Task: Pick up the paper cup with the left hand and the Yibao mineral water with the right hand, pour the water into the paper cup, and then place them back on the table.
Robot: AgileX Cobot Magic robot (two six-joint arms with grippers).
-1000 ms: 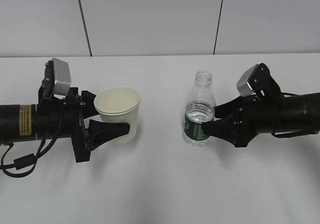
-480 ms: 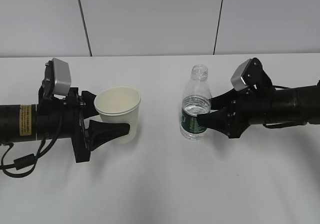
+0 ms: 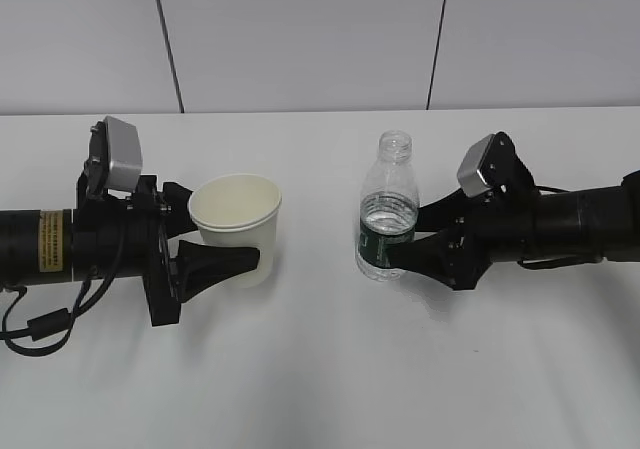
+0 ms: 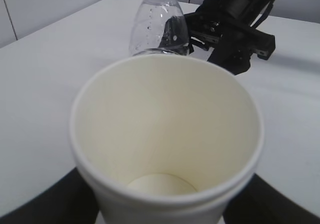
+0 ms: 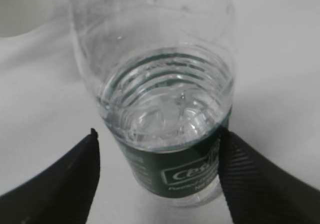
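The paper cup point(image 3: 238, 219) is held a little above the white table point(image 3: 320, 369), left of centre, and looks empty in the left wrist view point(image 4: 165, 114). My left gripper point(image 3: 228, 237) has a black finger against each side of the cup's lower wall, and it is shut on the cup point(image 4: 165, 204). The capless Yibao mineral water bottle point(image 3: 388, 209), about half full, stands right of centre. My right gripper point(image 3: 400, 237) straddles the bottle's green label. In the right wrist view point(image 5: 157, 139) one finger touches the bottle point(image 5: 165, 99) and the other stands slightly off it.
A grey panelled wall point(image 3: 300, 39) runs behind the table. Both arms lie low over the tabletop, pointing inward. The bottle point(image 4: 159, 27) and the right arm point(image 4: 235, 19) show beyond the cup in the left wrist view.
My right gripper and the bottle between its fingers have shifted left, toward the cup, and slightly away from the camera. The left gripper and the cup have not moved.
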